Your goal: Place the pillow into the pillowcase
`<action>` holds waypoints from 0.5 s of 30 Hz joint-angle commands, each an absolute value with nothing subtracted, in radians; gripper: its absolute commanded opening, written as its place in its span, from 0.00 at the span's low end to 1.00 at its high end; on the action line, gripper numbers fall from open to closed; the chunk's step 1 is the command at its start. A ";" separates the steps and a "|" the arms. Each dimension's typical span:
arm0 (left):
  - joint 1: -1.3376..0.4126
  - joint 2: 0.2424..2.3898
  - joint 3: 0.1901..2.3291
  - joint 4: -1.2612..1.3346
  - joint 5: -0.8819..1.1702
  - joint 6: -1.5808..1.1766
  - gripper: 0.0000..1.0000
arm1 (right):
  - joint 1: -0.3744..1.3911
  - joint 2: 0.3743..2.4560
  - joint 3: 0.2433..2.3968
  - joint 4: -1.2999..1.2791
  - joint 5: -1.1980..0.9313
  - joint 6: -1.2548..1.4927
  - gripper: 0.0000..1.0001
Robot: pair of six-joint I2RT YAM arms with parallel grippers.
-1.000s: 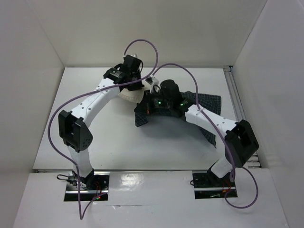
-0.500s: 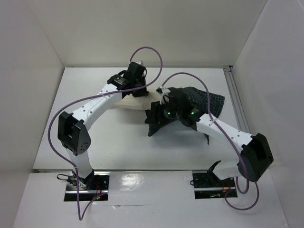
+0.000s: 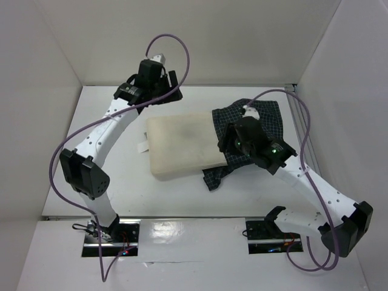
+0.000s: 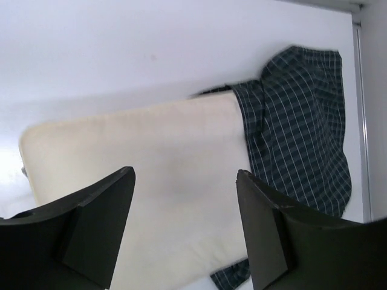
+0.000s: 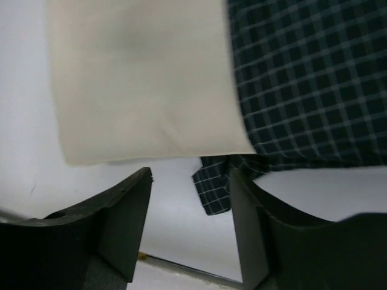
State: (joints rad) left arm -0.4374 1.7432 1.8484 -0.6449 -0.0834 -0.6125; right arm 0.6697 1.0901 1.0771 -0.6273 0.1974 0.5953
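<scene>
The cream pillow (image 3: 180, 144) lies flat in the middle of the table. Its right end meets the dark checked pillowcase (image 3: 262, 119), and a flap of that cloth (image 3: 215, 177) sticks out under the pillow's near right corner. I cannot tell how far the pillow sits inside. My left gripper (image 3: 168, 91) hangs open above the pillow's far edge; the left wrist view shows pillow (image 4: 163, 151) and pillowcase (image 4: 299, 133) below the open left gripper (image 4: 185, 175). My right gripper (image 3: 225, 140) is open over the seam, with pillow (image 5: 139, 78), pillowcase (image 5: 308, 78) and nothing in the right gripper (image 5: 188, 175).
White walls close in the table on the left, back and right. A metal rail (image 3: 298, 115) runs along the right edge. Purple cables (image 3: 176, 45) loop above both arms. A small white tag (image 3: 143, 147) lies at the pillow's left end.
Both grippers have opened and let go. The left arm rose a little, the right arm swung right, and pillow and pillowcase now lie spread flat.
</scene>
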 commanded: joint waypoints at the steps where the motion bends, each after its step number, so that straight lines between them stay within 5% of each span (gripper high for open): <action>1: -0.382 1.874 1.911 -0.604 -0.078 -0.520 0.82 | 0.605 1.118 1.097 -0.845 0.463 0.800 0.64; 7: -0.301 2.135 1.994 -0.627 -0.042 -0.509 0.88 | 0.477 1.157 0.991 -0.806 0.370 0.937 0.69; 10: -0.287 2.180 1.910 -0.568 0.120 -0.518 0.84 | 0.413 1.138 0.851 -0.654 0.219 0.937 0.63; 15: -0.278 2.001 1.536 -0.416 0.244 -0.597 0.33 | 0.336 1.310 0.819 -0.368 0.095 0.823 0.60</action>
State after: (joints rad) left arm -0.2626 2.1540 1.6989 -0.4042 0.1123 -0.5800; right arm 0.3531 1.2366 0.7975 -0.5972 0.1734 0.8703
